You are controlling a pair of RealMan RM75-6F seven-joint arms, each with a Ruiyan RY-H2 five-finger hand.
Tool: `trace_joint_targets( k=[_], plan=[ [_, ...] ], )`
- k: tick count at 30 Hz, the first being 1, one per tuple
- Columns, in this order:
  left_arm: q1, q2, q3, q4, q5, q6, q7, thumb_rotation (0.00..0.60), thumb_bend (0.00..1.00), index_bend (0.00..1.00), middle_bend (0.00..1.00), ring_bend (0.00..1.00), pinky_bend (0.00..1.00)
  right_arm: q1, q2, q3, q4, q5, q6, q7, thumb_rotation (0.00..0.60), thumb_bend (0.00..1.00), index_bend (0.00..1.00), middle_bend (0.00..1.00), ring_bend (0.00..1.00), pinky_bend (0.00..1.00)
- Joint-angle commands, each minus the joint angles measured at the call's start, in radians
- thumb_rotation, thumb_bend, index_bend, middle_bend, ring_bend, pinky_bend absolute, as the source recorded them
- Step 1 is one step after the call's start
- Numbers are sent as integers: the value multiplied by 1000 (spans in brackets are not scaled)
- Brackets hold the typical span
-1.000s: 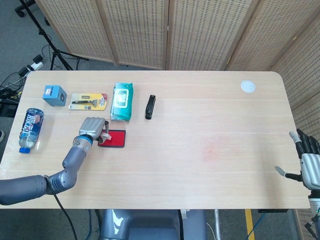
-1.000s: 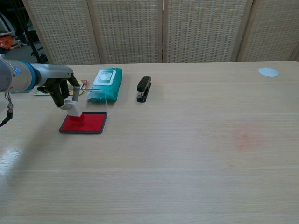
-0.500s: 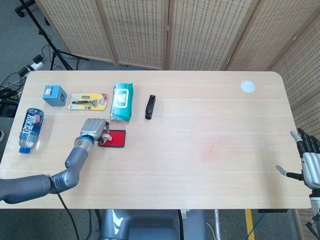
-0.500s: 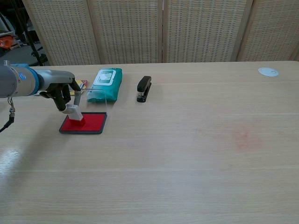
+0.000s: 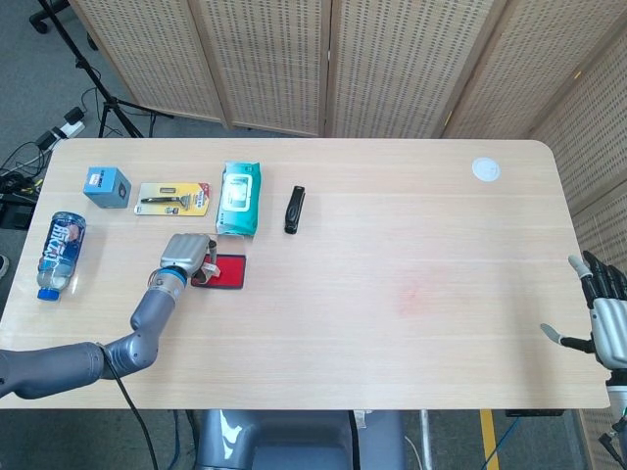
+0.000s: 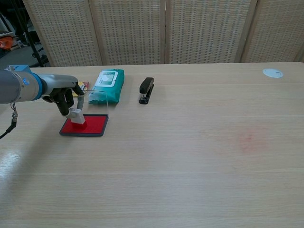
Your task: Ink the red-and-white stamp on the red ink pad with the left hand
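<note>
Looks like a lab or studio recording setup: pale wood table (image 5: 392, 323) closed in at the far side by perforated folding screens (image 5: 265, 59), with a black tripod stand (image 5: 83, 69) and cables (image 5: 20, 176) on grey floor, far left.

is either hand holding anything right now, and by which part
The left hand holds the stamp by its white upper end, with the red base down on the ink pad. The right hand holds nothing, fingers apart.
</note>
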Motion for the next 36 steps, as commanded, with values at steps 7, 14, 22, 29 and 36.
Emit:
trace_joint_targets(
  k=[7, 14, 22, 29, 36],
  plan=[
    [0, -15, 5, 18, -3, -7, 0, 600, 412, 630, 912, 976, 949, -1, 1, 0, 0, 0, 1, 2, 600, 0, 0, 0, 0, 0],
    [-1, -25, 7, 23, -3, -7, 3, 600, 412, 630, 912, 976, 949, -2, 1, 1, -1, 1, 2, 5, 600, 0, 0, 0, 0, 0],
    [-2, -31, 10, 29, -11, -7, 8, 600, 413, 631, 912, 976, 949, -1, 2, 1, 1, 1, 2, 7, 600, 0, 0, 0, 0, 0],
    [-1, -35, 9, 34, -10, -9, 6, 600, 413, 631, 912, 976, 949, -1, 2, 0, 1, 1, 2, 7, 600, 0, 0, 0, 0, 0],
    [3, -33, 11, 37, -11, -13, 4, 600, 413, 631, 912, 976, 949, -2, 1, 0, 1, 1, 2, 8, 600, 0, 0, 0, 0, 0]
  ],
)
